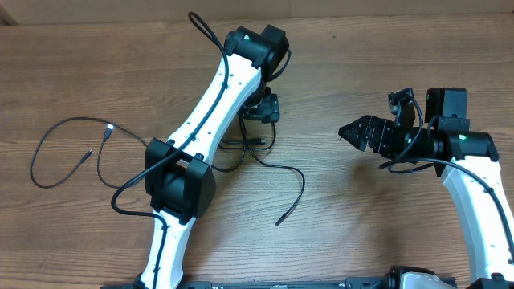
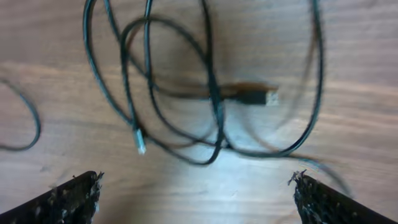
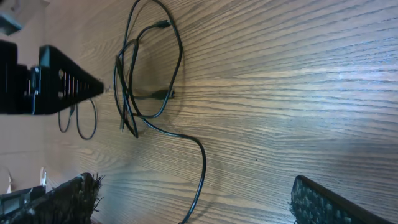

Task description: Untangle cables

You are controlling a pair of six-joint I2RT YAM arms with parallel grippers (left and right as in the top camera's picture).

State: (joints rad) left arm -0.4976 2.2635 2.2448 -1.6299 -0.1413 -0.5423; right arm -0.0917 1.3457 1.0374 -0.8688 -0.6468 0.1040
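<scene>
A wooden bench (image 1: 361, 225) was seen from above with two white robot arms on it. The left arm (image 1: 210, 112) reached from the near edge up towards the far edge at the middle. The left fingers (image 2: 74, 199) stood wide apart, holding nothing, well above a tangle of thin black cables (image 2: 216, 109) lying near the bench's centre. In the tangle, several loops crossed over a dark plug (image 2: 258, 98) with a light tip. One tail of cable (image 1: 302, 183) trailed out towards the near edge. A looser cord (image 1: 80, 120) curved alone near the left edge, well apart from the tangle. The right arm (image 1: 474, 189) was by the right edge. The right fingers (image 3: 323, 202) were also wide apart and empty, pointing towards the tangle from a distance.
</scene>
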